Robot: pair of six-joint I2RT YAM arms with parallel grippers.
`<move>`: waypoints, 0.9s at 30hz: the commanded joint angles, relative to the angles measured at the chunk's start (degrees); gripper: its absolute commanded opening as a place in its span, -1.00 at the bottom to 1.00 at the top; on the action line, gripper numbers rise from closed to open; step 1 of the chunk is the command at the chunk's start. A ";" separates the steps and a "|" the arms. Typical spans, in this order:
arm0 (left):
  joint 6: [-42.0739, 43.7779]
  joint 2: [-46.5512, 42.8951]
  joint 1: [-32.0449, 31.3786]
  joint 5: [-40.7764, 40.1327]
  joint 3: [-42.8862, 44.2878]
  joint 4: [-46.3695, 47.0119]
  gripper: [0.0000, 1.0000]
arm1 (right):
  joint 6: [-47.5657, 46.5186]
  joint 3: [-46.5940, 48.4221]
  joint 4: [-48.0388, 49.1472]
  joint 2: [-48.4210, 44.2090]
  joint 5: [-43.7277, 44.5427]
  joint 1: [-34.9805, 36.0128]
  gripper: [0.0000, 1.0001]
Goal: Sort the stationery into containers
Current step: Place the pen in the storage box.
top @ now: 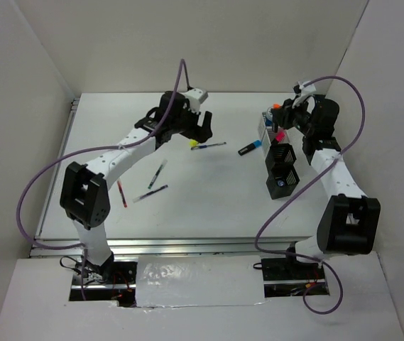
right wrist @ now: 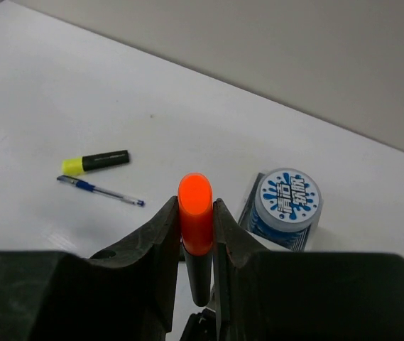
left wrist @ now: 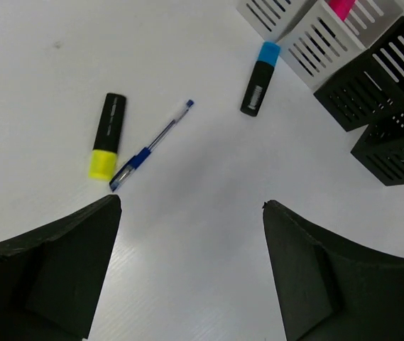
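Jaws of the left gripper (left wrist: 191,206) stood wide and empty. From it the yellow highlighter (left wrist: 106,135) lay on the table at eleven o'clock, long axis twelve-to-six, cap at six, with a pen (left wrist: 152,144) just beside it. The left arm was judged the nearer. The right gripper (right wrist: 195,207) clenched an orange highlighter (right wrist: 195,192) upright, plain only in its wrist view. The overhead view placed it near the bins (top: 287,153).

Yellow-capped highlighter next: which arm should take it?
Left. The left gripper is open, empty and hangs close to the yellow-capped highlighter. The right gripper is shut on an orange-capped highlighter, over by the bins.
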 commanded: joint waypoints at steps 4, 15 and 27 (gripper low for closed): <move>6.92 7.14 -0.62 -6.17 9.34 -1.41 0.77 | 9.34 4.68 8.90 5.51 1.35 -2.96 -1.00; 13.33 15.58 0.70 -3.44 16.80 -4.13 0.68 | 14.53 2.31 14.97 10.08 1.35 -6.74 -1.00; 15.08 20.06 0.53 -5.82 18.56 -6.32 0.78 | 14.27 0.30 16.46 13.25 -0.50 -6.39 -0.96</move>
